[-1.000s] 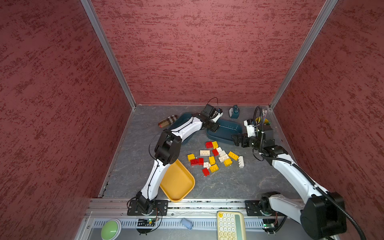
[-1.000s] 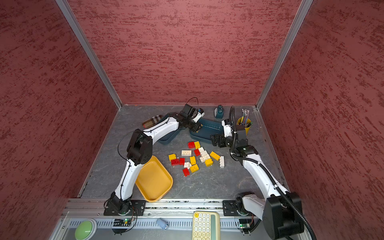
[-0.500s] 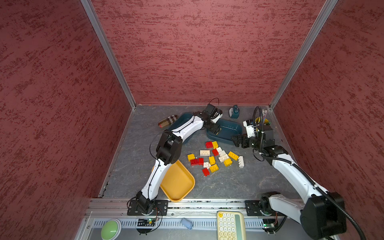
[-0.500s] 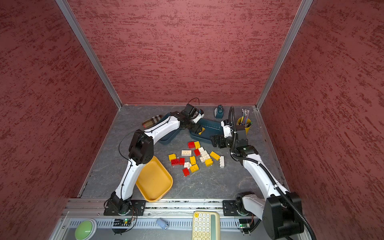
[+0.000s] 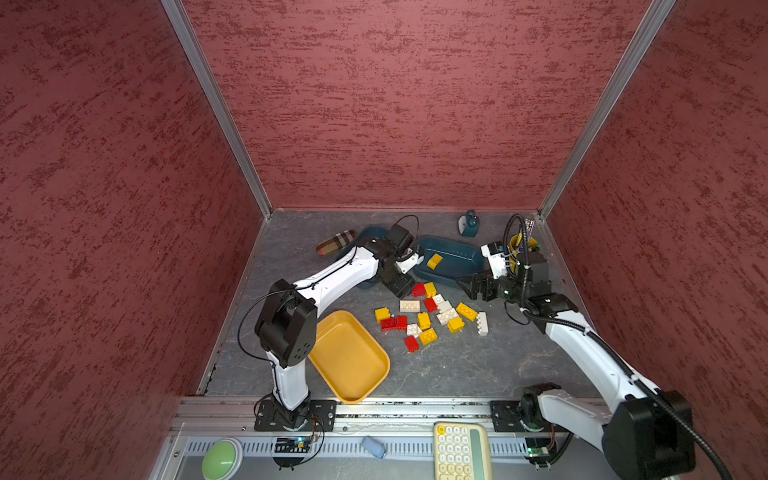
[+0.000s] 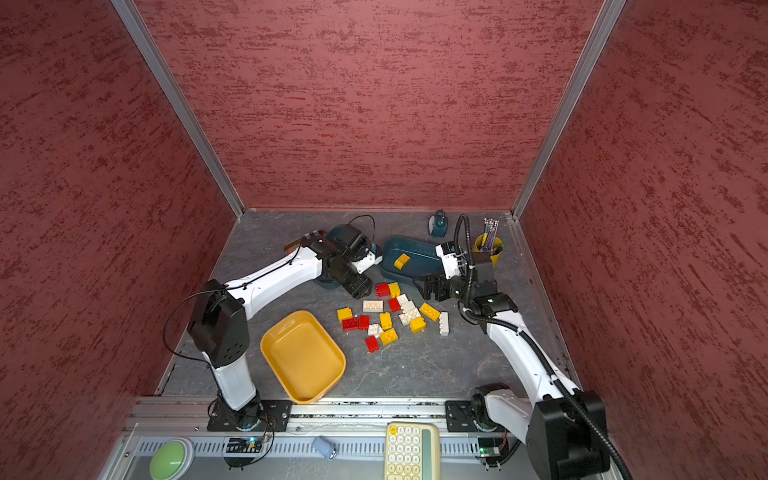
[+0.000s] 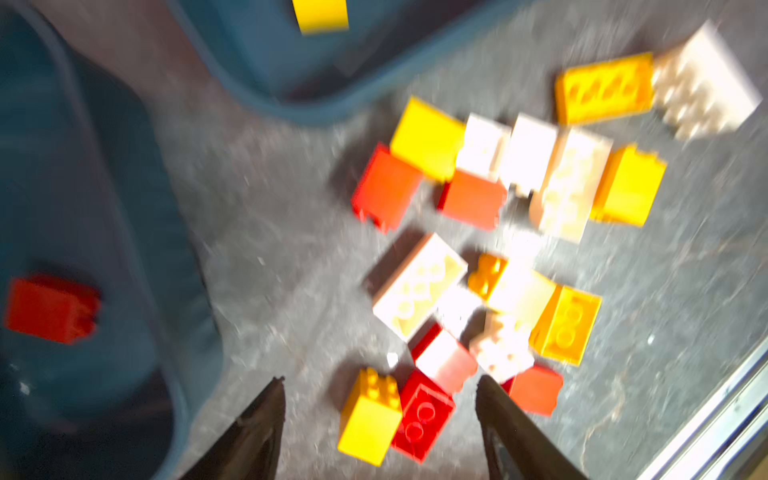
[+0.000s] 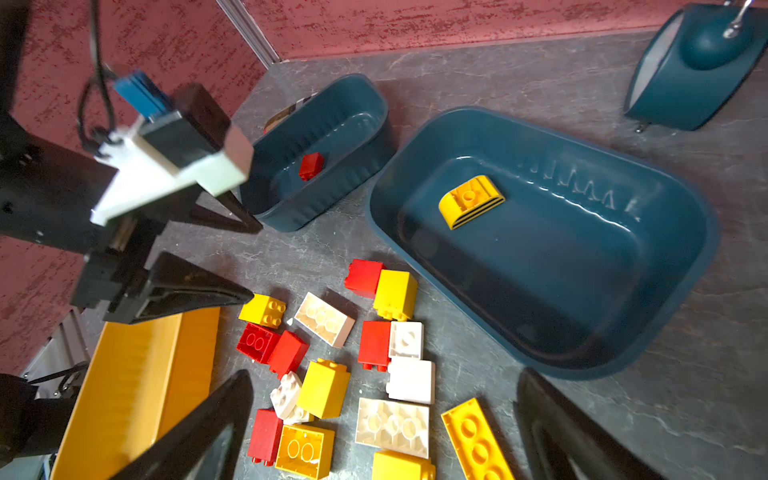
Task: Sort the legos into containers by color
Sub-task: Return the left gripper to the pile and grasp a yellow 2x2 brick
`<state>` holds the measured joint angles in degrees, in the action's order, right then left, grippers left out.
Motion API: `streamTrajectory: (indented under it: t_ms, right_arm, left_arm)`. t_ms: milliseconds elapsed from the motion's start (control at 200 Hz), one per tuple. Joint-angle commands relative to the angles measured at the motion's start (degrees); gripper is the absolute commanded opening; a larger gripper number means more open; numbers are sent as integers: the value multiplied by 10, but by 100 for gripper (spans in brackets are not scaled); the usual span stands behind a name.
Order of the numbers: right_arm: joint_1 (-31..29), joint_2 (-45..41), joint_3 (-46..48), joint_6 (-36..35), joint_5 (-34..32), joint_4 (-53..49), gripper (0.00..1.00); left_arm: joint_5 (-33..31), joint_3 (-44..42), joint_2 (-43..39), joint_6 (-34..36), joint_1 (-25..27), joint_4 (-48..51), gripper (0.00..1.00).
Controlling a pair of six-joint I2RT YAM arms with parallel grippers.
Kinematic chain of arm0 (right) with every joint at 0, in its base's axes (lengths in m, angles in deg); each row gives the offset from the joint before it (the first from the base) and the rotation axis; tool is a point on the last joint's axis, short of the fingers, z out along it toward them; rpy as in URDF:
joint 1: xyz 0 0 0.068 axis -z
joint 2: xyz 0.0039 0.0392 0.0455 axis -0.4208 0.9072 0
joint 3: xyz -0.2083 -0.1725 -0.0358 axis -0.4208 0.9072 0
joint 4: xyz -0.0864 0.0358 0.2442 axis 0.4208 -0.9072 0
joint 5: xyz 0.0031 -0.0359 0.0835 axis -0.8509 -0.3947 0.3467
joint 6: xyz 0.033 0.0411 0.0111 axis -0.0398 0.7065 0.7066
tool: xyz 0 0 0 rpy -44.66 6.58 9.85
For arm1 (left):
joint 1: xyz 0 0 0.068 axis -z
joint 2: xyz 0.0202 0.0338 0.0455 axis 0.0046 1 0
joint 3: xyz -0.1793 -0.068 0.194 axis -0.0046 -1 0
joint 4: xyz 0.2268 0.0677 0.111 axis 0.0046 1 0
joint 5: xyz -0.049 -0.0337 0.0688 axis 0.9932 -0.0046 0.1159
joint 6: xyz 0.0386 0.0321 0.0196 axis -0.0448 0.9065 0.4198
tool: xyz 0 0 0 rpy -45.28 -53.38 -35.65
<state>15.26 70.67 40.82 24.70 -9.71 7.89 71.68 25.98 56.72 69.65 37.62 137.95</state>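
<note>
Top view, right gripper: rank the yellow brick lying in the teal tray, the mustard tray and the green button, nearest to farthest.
1. yellow brick, in the teal tray just beyond the right gripper.
2. mustard tray, toward the front left.
3. green button, far front-left corner.

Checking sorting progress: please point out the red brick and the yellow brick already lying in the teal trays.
red brick (image 8: 311, 166): right wrist view, on its upper face.
yellow brick (image 8: 471, 200): right wrist view, on its top face.
</note>
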Motion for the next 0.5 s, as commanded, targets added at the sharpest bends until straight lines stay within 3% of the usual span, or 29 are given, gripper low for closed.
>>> streamTrajectory:
  t_ms: [0,165,496]
  right_arm:
    - [-5,-10,11,-3,28,11,99]
    - [-7,-18,22,1,25,12,99]
    - [-9,-27,32,1,22,8,99]
  left_arm:
    - [-21,-48,-19,26,11,14,70]
    - [-35,-100,-15,41,16,-20,66]
    - [-64,-111,19,39,10,-43,57]
